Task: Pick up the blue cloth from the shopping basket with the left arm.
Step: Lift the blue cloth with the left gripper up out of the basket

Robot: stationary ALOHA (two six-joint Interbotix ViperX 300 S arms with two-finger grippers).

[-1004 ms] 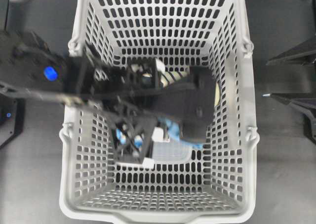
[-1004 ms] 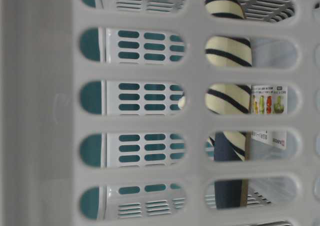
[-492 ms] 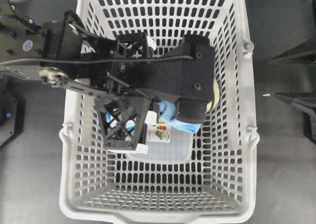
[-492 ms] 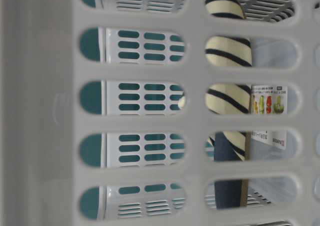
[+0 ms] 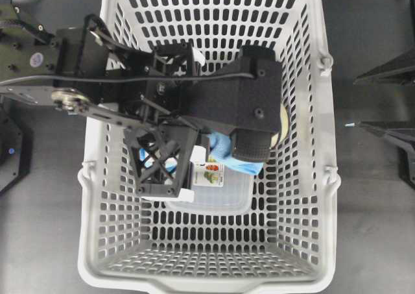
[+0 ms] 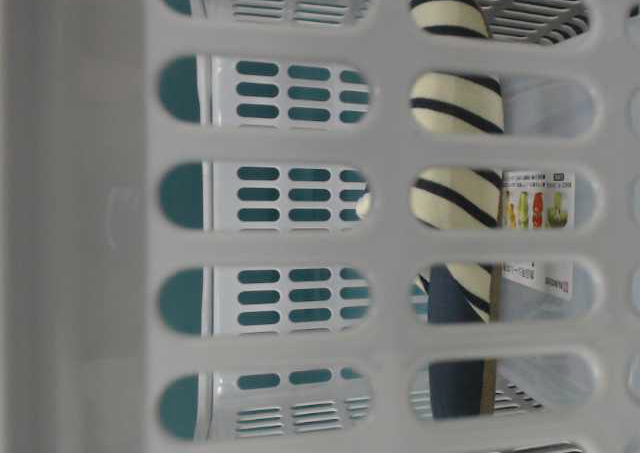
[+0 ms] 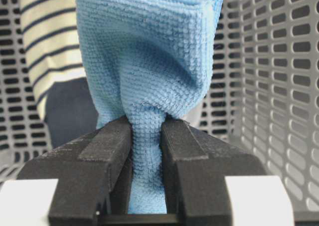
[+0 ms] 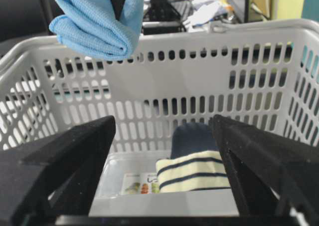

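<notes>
Pretty much done by the look of it. Left gripper clamped tight on a bunched fold of the blue cloth, with the rest of the folded cloth spreading out beyond the jaws. From the right wrist view, cloth hanging up at about rim height of the shopping basket, clear of everything on the floor, so lifted free rather than just pinched. Overhead, only a small patch of blue peeking out under the black arm, about the middle of the basket. Left behind down on the basket floor: the navy and cream striped rolled garment and the clear plastic box with the printed label. Right gripper parked outside the basket on the right with jaws spread wide, holding nothing. Remaining, if anything: probably just carrying the cloth clear of the basket without it slipping out of that narrow pinch.
</notes>
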